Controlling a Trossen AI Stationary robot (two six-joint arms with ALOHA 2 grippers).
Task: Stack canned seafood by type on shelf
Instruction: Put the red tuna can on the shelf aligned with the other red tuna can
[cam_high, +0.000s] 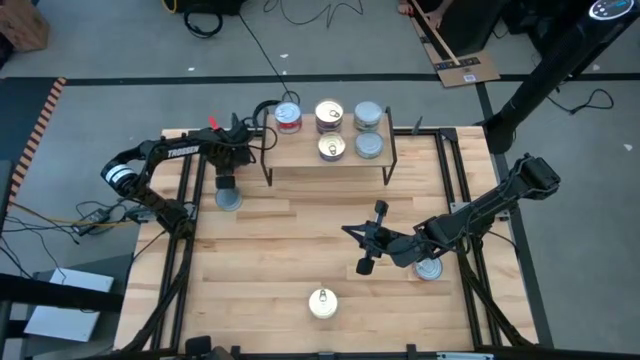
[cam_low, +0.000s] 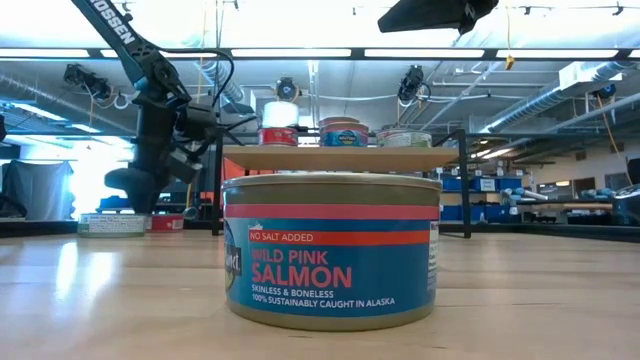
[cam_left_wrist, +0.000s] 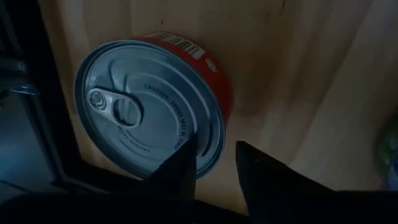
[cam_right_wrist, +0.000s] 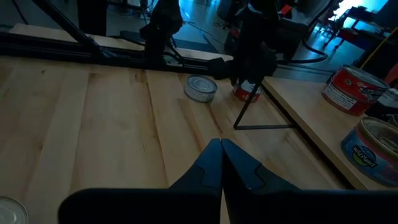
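Left wrist view: the left gripper (cam_left_wrist: 214, 165) hangs over the table with its fingers (cam_left_wrist: 177, 171) slightly apart, one tip overlapping the rim of a red-sided can (cam_left_wrist: 149, 109) that sits upright, lid up, on the table. Whether the fingers touch the can cannot be told; it appears freshly set down. High view: this can (cam_high: 288, 117) stands apart from the five tins (cam_high: 345, 130) on the shelf. The right gripper (cam_high: 363, 243), fingers together, is farther from this can than the left one.
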